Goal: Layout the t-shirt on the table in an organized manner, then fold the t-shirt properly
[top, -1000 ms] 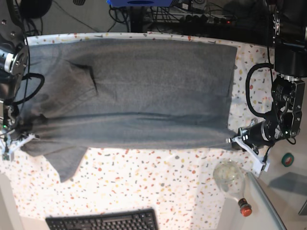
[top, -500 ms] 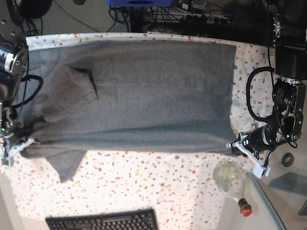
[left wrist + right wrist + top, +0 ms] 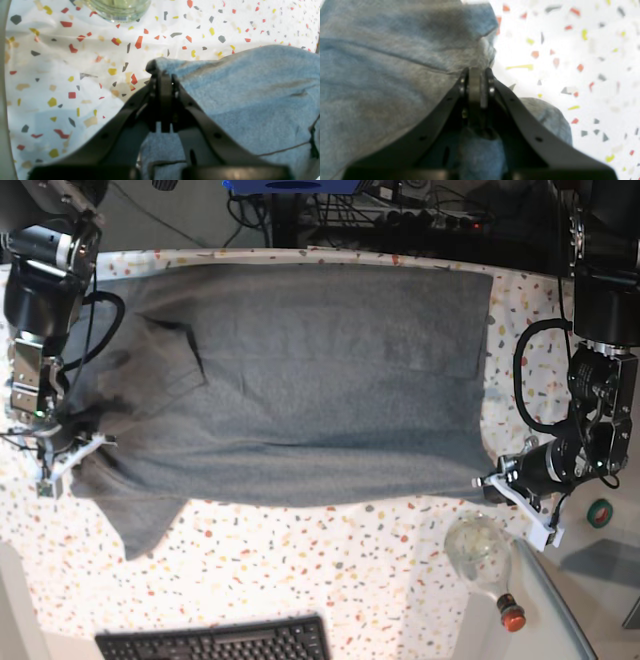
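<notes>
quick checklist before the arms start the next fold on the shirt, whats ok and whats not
1. Left gripper shut on a corner of the t-shirt: ok.
2. Right gripper shut on the shirt's edge: ok.
3. Body spread flat on the table: ok.
4. Far sleeve lying flat: not ok, it is folded over onto the body.
5. Glass bottle lies close to the left gripper: not ok.
6. Keyboard apart from the cloth: ok.
</notes>
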Controlling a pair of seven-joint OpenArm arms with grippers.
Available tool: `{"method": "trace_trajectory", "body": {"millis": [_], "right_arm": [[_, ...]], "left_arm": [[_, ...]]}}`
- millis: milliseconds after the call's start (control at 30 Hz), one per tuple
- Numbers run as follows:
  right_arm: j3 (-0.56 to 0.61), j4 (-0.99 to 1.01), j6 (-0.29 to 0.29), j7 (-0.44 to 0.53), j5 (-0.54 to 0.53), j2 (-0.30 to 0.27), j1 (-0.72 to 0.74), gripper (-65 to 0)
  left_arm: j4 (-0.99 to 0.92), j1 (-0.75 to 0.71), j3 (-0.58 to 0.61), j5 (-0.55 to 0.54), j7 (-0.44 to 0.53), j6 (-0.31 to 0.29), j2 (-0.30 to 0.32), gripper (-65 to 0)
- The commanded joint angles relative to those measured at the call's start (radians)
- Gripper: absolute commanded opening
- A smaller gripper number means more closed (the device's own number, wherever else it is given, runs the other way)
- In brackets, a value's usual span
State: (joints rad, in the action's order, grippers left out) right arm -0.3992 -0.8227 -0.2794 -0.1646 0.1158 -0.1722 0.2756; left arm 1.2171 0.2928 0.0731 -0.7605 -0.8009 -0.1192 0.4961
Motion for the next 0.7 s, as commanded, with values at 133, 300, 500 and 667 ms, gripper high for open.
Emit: {"method": "trace_trajectory", "body": {"millis": [133,300,500,667], "right_arm": [[-0.007,-0.117,-0.004,-0.088,-0.008,0.012,-0.016,-65.0],[-0.008,-0.244,-0.004,-0.108,-0.009,0.064,-0.097,-65.0],[-0.01,-0.378,-0.002,-0.218,-0.009,0.125,-0.161,-65.0],[-0.01,-0.415,0.002,-0.22,-0.008,0.142,-0.198,-65.0]], "left_arm": [[0.013,0.023,-0.002,-0.011,0.019,-0.003,0.017,-65.0],[0.013,0.023,0.0,-0.011,0.019,-0.003,0.016,-65.0],[0.011,0.023,0.0,-0.009,0.019,-0.003,0.016,-65.0],[0.011,0.023,0.001,-0.009,0.019,-0.003,0.016,-65.0]]}}
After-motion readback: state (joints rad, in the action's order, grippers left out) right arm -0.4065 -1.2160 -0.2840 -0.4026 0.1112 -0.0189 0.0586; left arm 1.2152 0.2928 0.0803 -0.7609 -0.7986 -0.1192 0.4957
